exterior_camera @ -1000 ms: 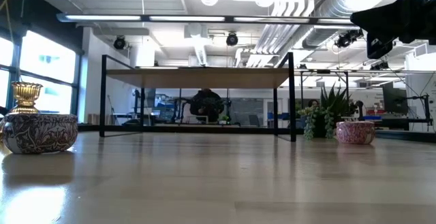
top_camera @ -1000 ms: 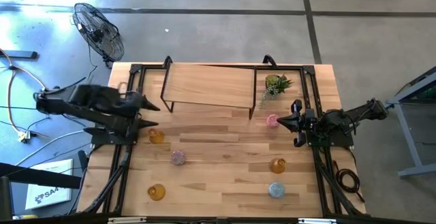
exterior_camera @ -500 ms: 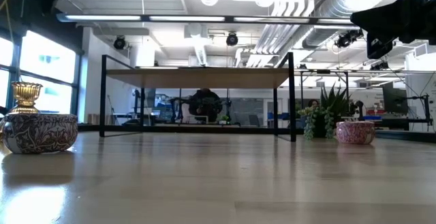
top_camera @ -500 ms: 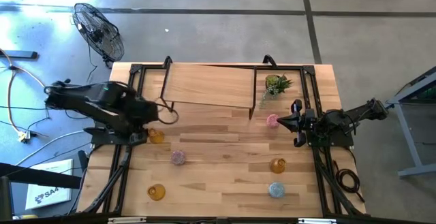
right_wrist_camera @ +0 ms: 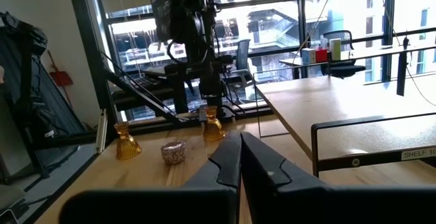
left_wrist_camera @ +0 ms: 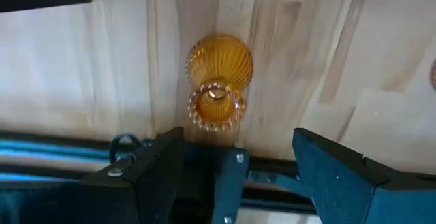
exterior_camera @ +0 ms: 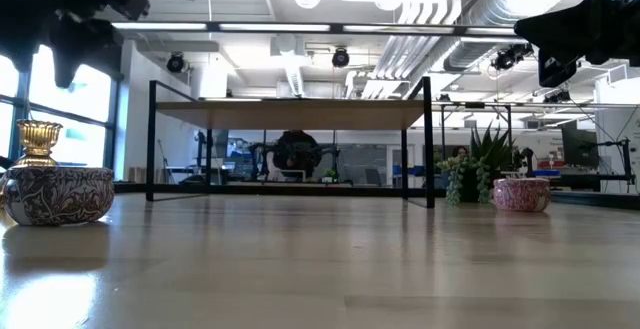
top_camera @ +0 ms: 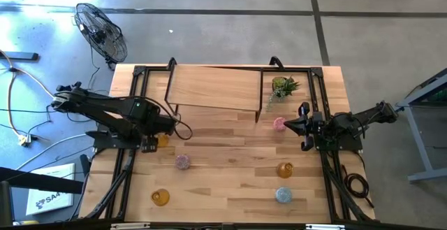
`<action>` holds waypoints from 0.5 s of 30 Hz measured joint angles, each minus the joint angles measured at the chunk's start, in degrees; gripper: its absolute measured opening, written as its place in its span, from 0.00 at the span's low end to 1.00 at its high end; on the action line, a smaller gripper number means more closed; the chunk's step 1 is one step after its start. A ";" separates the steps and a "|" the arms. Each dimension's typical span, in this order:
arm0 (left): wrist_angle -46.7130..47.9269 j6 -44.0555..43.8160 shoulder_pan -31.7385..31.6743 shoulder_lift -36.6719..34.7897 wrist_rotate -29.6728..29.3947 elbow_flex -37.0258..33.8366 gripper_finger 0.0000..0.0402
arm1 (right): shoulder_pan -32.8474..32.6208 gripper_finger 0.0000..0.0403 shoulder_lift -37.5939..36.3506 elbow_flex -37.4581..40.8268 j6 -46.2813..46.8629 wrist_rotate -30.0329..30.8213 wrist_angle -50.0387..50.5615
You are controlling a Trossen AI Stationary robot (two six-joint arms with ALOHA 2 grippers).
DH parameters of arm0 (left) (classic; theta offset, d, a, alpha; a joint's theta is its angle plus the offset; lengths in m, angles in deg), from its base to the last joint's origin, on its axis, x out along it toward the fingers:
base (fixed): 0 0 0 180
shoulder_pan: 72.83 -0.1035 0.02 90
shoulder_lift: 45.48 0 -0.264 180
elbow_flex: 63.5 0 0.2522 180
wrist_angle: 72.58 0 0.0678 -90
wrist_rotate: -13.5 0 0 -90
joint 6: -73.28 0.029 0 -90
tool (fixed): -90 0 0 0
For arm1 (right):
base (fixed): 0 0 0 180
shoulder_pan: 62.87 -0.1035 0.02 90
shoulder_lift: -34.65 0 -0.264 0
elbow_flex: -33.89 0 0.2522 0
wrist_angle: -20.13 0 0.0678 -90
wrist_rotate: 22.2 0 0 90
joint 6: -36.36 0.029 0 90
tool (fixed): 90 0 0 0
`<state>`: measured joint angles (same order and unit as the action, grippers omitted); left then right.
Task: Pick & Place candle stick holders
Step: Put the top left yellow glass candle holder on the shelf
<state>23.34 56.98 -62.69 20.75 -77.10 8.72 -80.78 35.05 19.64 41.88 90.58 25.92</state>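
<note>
Left gripper (left_wrist_camera: pixel 238 176) is hovering with its fingers (left_wrist_camera: pixel 146 173) spread wide and empty, directly above an amber candle stick holder (left_wrist_camera: pixel 218 81) standing upright on the worktop (left_wrist_camera: pixel 82 67) at the left of the high view, just below the wooden shelf (top_camera: pixel 213 87). The holder is ribbed glass with a beaded rim: it is probably light, rigid, slick and liable to chip or roll if knocked, so the narrow neck under the rim looks the safest place to pinch, with the fingers closing gently from both sides. Right gripper (top_camera: pixel 304 126) is waiting at the right of the high view, fingers pressed together on nothing, just beside a pink holder (top_camera: pixel 279 124) near the potted plant (top_camera: pixel 284 87). Compared with the frame a second earlier, the left arm is reaching further toward the frame's centre, now covering the amber holder; the right arm is unchanged.
</note>
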 joint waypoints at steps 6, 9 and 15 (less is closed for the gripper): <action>-6.29 1.05 0.01 -1.54 0.02 -4.81 0.67 | -0.02 0.01 0.02 0.02 -0.02 0.00 0.11; -6.26 0.89 0.00 -1.58 0.06 -6.64 0.67 | 0.00 0.01 0.00 0.00 0.00 0.00 0.11; -9.38 1.05 0.00 -1.66 -0.42 -10.72 0.67 | 0.00 0.00 0.00 0.02 0.00 0.00 0.09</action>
<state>13.96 58.03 -62.69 19.09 -77.53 -2.00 -80.79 35.05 19.66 41.88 90.58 26.01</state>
